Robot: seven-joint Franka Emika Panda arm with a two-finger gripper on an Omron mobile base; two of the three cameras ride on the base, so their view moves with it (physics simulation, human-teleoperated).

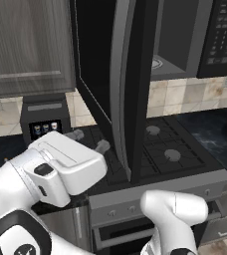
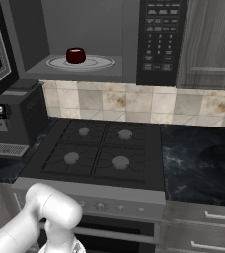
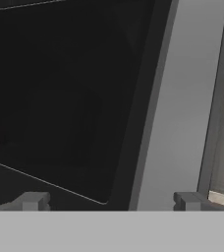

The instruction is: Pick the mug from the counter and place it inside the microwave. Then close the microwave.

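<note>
The gripper (image 3: 109, 201) stands fully open and holds nothing, its two finger tips (image 3: 33, 201) wide apart and close before the microwave door (image 3: 65, 98), facing the dark glass and its grey edge frame. The door (image 1: 116, 84) is swung out from the microwave (image 2: 109, 42), above the gas stovetop (image 2: 102, 150). Inside the microwave the dark red mug (image 2: 75, 56) sits upright on the round glass turntable (image 2: 97, 63). The keypad (image 2: 161, 34) is right of the cavity. Left of the stovetop stands the coffee machine (image 2: 16, 121); right of it lies the black marble counter (image 2: 201, 163)
</note>
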